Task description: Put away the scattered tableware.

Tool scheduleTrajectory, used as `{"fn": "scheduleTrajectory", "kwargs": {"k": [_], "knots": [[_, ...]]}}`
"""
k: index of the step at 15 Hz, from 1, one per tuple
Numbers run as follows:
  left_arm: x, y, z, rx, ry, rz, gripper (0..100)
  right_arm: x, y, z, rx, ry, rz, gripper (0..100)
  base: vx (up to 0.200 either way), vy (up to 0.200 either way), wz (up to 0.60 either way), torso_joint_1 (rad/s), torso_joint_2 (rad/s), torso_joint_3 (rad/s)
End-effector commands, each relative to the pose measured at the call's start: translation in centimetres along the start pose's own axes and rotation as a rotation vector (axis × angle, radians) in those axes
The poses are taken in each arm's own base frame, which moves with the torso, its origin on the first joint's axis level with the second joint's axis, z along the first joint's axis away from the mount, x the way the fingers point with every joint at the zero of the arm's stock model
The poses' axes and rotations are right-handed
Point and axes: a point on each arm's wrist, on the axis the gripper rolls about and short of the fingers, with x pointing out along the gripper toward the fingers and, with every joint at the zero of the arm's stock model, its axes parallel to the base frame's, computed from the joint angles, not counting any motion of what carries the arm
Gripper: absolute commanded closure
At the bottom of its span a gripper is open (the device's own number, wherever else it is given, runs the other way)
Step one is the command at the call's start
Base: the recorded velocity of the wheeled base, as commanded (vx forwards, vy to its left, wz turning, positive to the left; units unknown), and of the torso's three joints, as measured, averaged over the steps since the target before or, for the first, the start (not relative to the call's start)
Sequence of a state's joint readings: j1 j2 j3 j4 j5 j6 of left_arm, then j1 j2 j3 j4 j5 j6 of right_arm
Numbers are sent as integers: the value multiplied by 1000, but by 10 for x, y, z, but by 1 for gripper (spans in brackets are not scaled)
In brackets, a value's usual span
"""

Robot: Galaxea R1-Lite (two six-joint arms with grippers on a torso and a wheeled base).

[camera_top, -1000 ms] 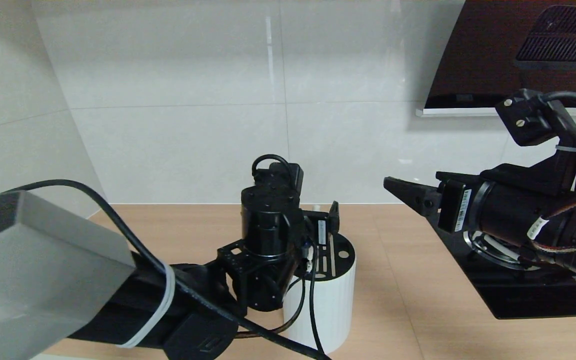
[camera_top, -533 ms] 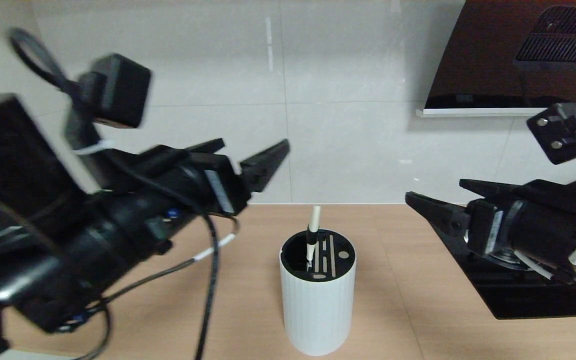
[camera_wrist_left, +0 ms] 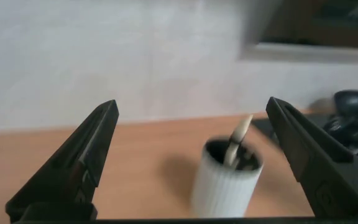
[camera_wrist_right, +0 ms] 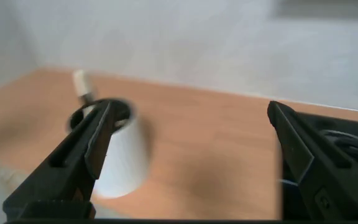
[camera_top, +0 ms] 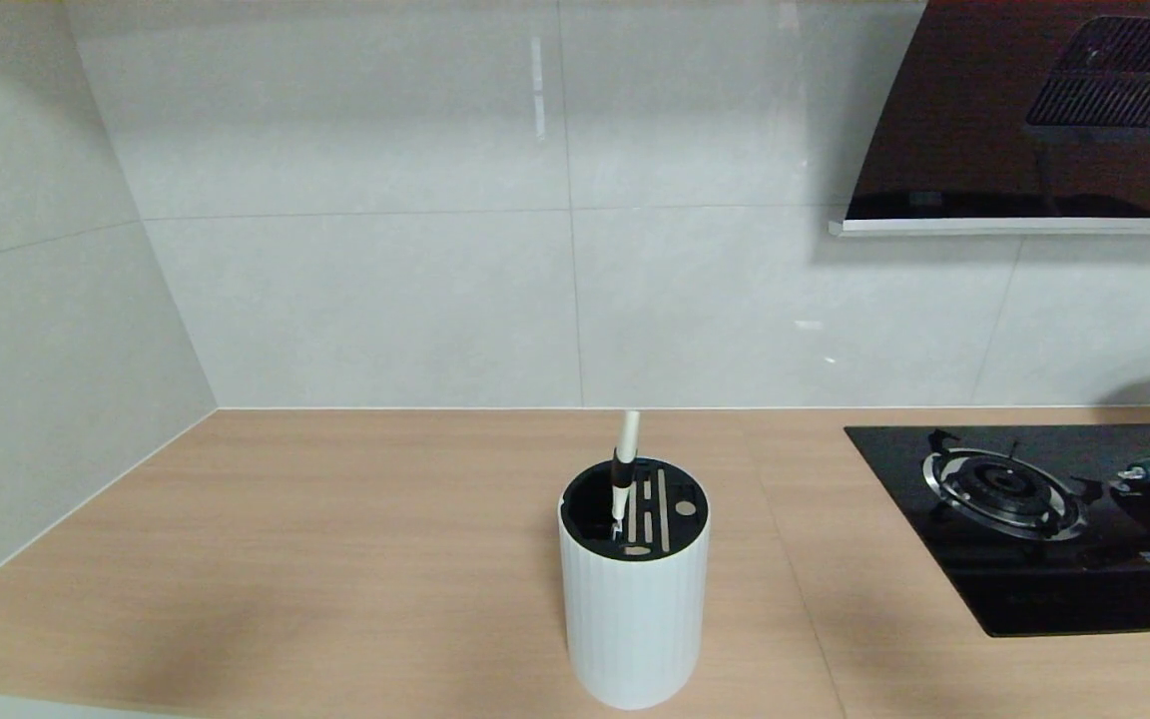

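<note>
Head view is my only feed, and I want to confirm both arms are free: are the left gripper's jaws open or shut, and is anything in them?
Observer: The left gripper is open. Its jaws are spread wide with nothing between them.
Operator: Good. And the right one?
Observer: The right gripper is open and empty too. It faces the white holder, which stands on the counter beyond its jaws with the pale-handled utensil sticking out of the top.
</note>
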State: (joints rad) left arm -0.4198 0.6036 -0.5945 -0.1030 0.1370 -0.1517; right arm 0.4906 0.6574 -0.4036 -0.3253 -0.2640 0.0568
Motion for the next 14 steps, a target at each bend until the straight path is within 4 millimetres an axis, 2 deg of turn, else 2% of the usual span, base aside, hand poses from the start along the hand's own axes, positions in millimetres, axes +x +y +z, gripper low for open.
{"fn": "scheduleTrajectory", "kwargs": {"k": [1,2,4,5,7,9,11,12,13,14], "knots": [[-75,5,-19,10,-126,71,0,-76,-17,-19,9,-176,-124,0,0,0,0,0,0,0],[-92,2,-25,20,-187,103,0,-96,-19,-29,-1,-203,-145,0,0,0,0,0,0,0],[-107,-2,-34,38,-249,152,0,-118,-22,-43,-26,-166,-185,0,0,0,0,0,0,0],[-109,-3,-35,42,-255,162,0,-120,-22,-44,-26,-153,-196,0,0,0,0,0,0,0],[-111,-8,-46,99,-261,305,0,-120,-25,-48,-24,-113,-330,0,0,0,0,0,0,0],[-118,-11,-63,206,-272,309,0,-117,-25,-49,-47,-74,-349,0,0,0,0,0,0,0],[-109,-5,-77,246,-213,381,0,-100,-17,-36,-76,14,-446,0,0,0,0,0,0,0],[-104,-2,-85,264,-177,392,0,-98,-15,-36,-91,25,-466,0,0,0,0,0,0,0],[-102,0,-88,276,-168,398,0,-101,-14,-37,-105,16,-481,0,0,0,0,0,0,0],[-94,6,-101,271,-148,444,0,-110,-10,-53,-141,-12,-559,0,0,0,0,0,0,0]]}}
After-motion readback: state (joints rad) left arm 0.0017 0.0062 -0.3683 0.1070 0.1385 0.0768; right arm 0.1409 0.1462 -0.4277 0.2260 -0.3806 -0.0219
